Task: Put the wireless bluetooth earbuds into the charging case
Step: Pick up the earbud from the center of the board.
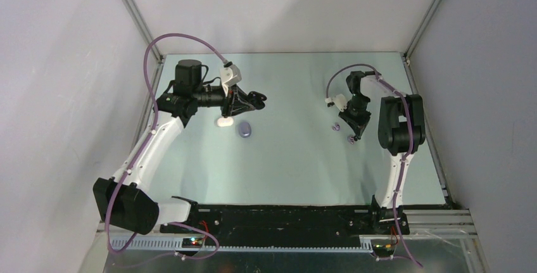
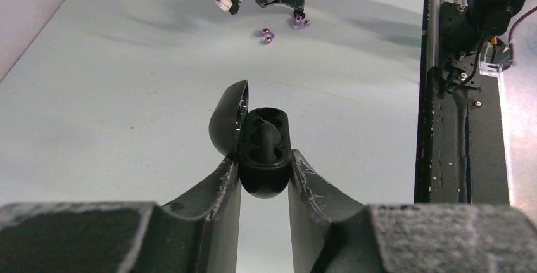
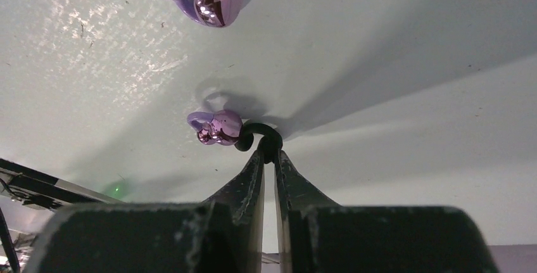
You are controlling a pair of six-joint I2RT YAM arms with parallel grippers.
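Right wrist – right end effector (image 3: 269,154) pinches black earbud (image 3: 272,137) – unseen overhead.

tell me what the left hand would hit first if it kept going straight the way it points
Bare table lies ahead, then probably the right hand or arm. The left hand holds the open black case. Its height is unclear, so it may pass over.

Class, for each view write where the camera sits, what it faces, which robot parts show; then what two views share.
Top external: above and behind, looking down at the table; both arms show.
Left wrist: behind its fingers, facing the right gripper; fingers hold a black case.
Right wrist: behind its fingers, facing the table; fingers pinch a black earbud.
Shared: purple earbuds, all views.
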